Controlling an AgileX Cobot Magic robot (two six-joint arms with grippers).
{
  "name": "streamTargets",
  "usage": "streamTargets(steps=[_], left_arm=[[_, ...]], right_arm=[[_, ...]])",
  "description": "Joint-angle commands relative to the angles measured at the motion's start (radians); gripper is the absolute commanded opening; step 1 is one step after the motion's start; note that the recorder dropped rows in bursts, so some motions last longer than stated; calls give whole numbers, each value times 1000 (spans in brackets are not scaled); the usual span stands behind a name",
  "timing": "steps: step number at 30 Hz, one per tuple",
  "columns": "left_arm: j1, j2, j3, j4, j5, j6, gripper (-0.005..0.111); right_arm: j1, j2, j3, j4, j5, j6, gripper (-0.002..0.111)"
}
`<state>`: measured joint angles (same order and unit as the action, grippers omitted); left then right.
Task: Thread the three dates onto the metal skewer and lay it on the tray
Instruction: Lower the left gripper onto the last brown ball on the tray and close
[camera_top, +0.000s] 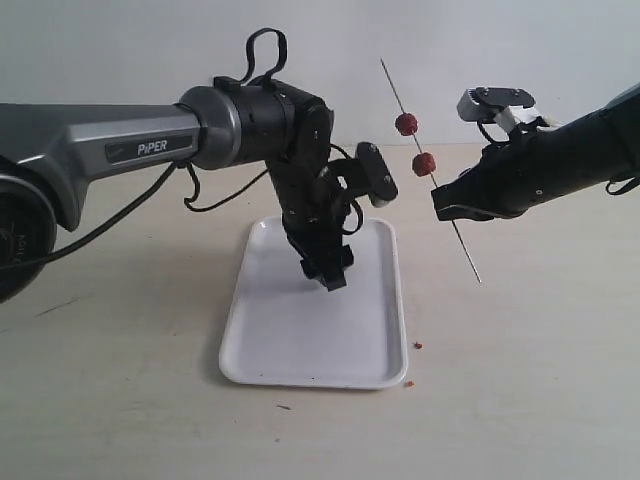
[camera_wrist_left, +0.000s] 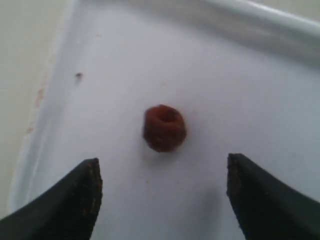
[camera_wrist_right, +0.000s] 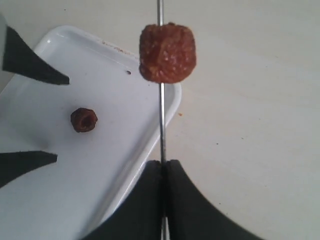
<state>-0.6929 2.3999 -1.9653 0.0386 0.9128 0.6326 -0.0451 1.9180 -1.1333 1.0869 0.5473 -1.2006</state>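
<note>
Squarely ahead of the partly open left end effector lies 1 date; the right end effector clamps the skewer.

metal skewer – thin, tilted, aloft right of the tray | upper date, lower date – threaded, apart | third date loose on white tray, hollow end up

Soft, even light fell across the pale table, leaving only a faint shadow beneath the tray. The left wrist view was hazy, the dark fingertips of the left gripper blurred at close range; a bright glint ran along the metal skewer in the right wrist view.
</note>
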Motion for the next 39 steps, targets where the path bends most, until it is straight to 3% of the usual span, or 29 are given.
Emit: streamTargets(steps=[1,13,34,39], left_arm=[[-29,0,0,-18,6,160,69],[-26,0,0,-18,-62,227,69],[-9,35,0,-22,-80,123,68],[-1,38,0,-22,-80,119,54]], right_arm=[[-1,-8,-1,2,-22,-9,0],[-1,-8,-1,-16,-22,-9,0],[-1,-8,-1,-16,-24,-9,0],[-1,-8,-1,-16,-28,-9,0]])
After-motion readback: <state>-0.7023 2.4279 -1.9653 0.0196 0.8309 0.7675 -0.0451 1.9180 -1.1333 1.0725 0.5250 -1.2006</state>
